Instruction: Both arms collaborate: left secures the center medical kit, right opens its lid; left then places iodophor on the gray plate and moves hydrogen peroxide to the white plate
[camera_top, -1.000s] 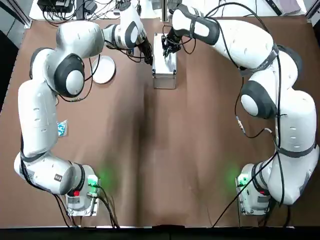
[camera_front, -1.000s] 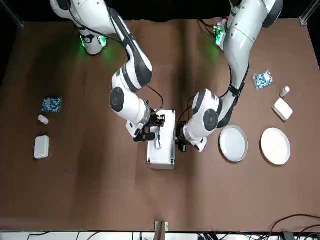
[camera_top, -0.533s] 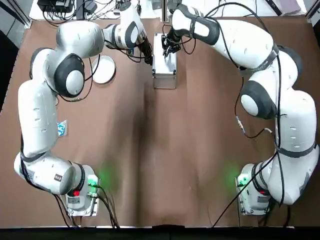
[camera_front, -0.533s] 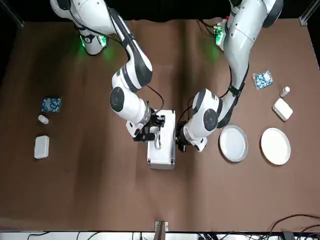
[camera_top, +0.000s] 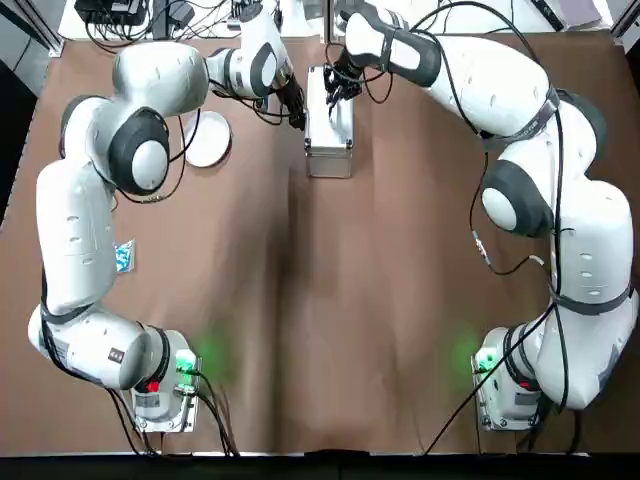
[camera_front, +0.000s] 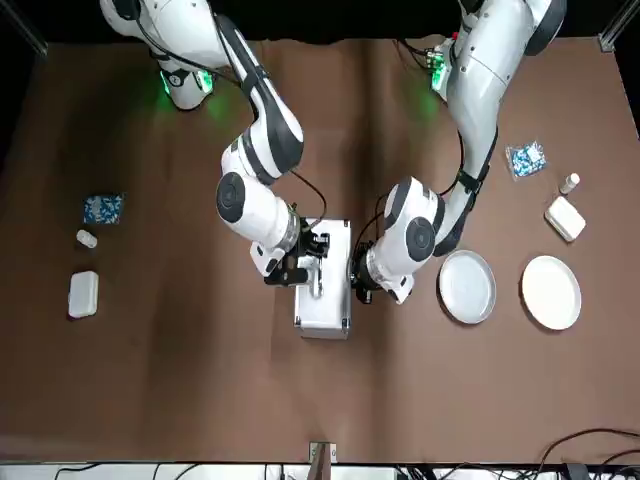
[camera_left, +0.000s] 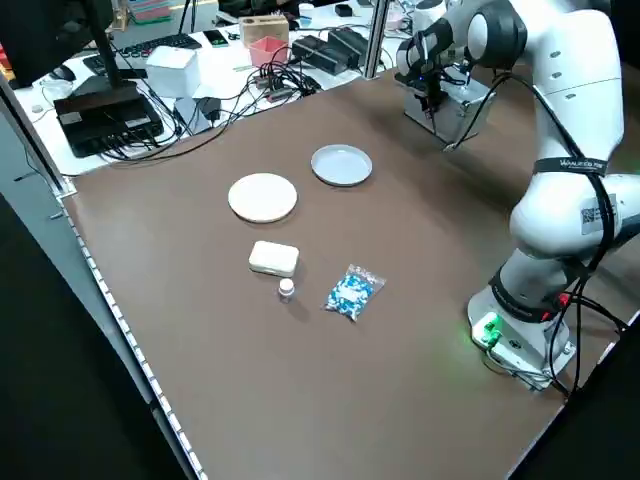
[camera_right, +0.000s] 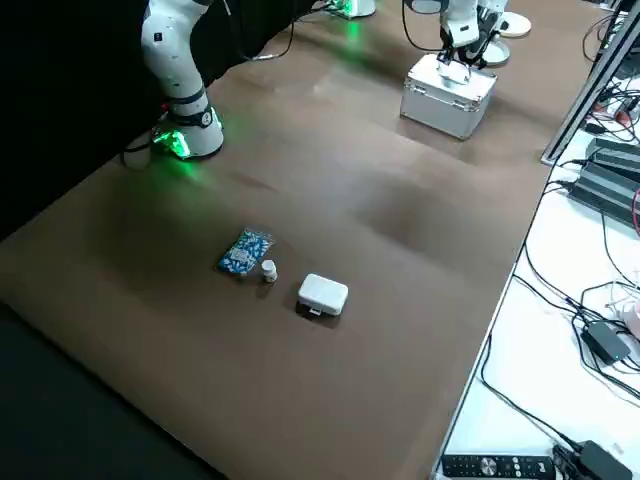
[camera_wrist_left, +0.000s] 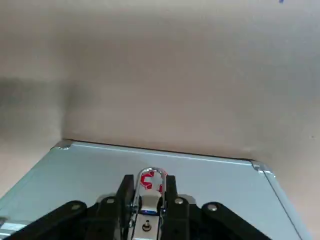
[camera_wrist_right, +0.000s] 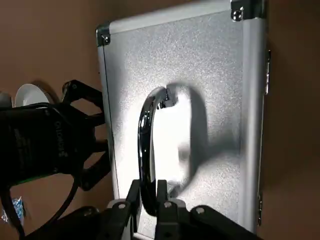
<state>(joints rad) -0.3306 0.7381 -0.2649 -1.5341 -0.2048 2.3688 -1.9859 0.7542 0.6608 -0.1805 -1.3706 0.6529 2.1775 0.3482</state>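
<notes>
The right claw (camera_wrist_right: 148, 197) is clenched on the kit's (camera_top: 328, 135) handle (camera_wrist_right: 150, 145) at the counter's (camera_top: 320, 330) far edge. The left claw (camera_wrist_left: 148, 210) pinches its red-marked latch (camera_wrist_left: 150, 181).

A robotics lab: cable-strewn bench (camera_left: 250, 80) beside the brown worktable (camera_left: 300, 350).

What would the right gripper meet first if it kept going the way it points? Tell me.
The right gripper is already closed on the chrome handle of the medical kit. Going straight on, it would likely press into the silver lid beneath; the remaining gap is unclear.
</notes>
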